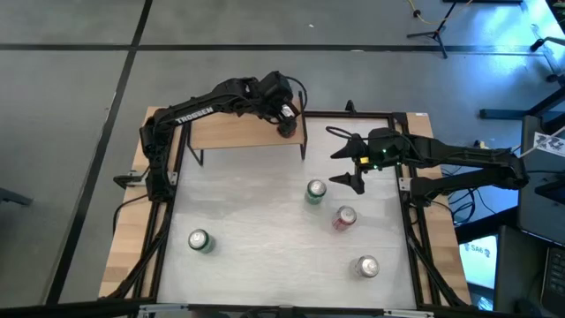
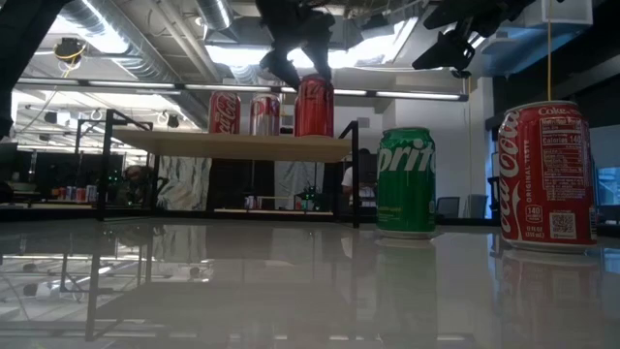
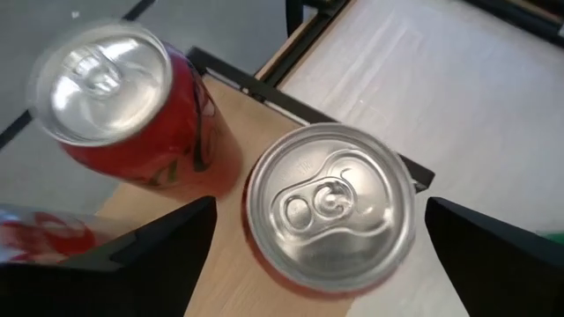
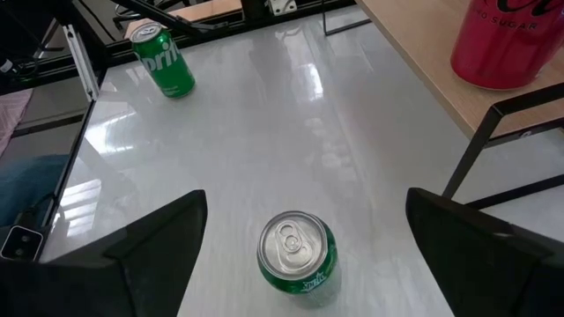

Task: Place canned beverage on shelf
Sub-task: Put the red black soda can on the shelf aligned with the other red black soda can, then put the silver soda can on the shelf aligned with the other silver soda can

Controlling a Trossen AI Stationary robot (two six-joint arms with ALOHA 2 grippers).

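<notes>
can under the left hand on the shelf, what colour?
Red, with a silver top; the can shows best in the low view, on the shelf.

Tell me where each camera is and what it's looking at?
High view: above, looking straight down at the table, both arms and the shelf.
Low view: at tabletop height, looking across at a Sprite can; grippers hang at the top.
Left wrist view: over a red can; left gripper open.
Right wrist view: over a green can; right gripper open.
Shared: the shelf.
</notes>
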